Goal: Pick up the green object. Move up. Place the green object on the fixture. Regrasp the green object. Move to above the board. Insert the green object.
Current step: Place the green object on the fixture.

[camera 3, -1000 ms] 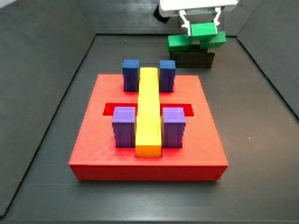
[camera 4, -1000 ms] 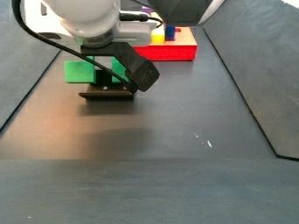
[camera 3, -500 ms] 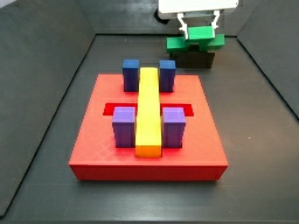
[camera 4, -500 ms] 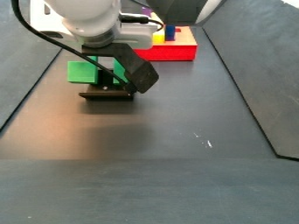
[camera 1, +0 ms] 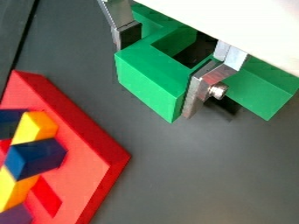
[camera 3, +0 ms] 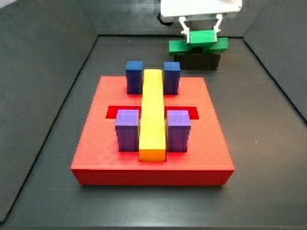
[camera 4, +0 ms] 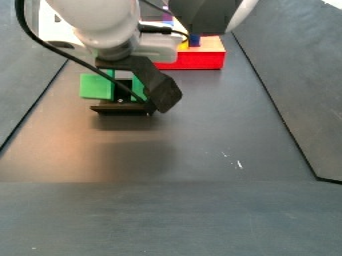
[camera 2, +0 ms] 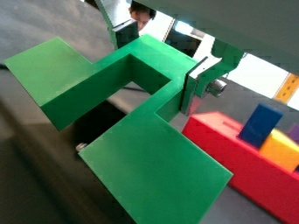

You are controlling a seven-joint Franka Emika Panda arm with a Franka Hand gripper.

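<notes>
Nearest the camera in a side view lay the board (camera 3: 108, 157), a red slab in the middle of the dark floor, carrying a yellow bar (camera 3: 153, 112) down its length with purple blocks (camera 3: 128, 128) on either side of the bar toward the near edge and blue blocks (camera 3: 135, 72) toward the far edge; the cut-out slot (camera 3: 121, 112) around the bar showed no green in it. Beyond the board, close to the far edge of the floor and a little toward its right corner, stood the fixture (camera 3: 198, 59), and the green object (camera 3: 198, 40) was held just above it. The gripper (camera 3: 202, 27) hung directly over that spot, and in a wrist view its silver fingers (camera 2: 201, 80) straddled the narrow middle part of the green object (camera 2: 140, 114). Judged from this, the pick-up and lift looked done and the placing on the fixture was in hand; the regrasp, the move above the board and the insertion remained.
</notes>
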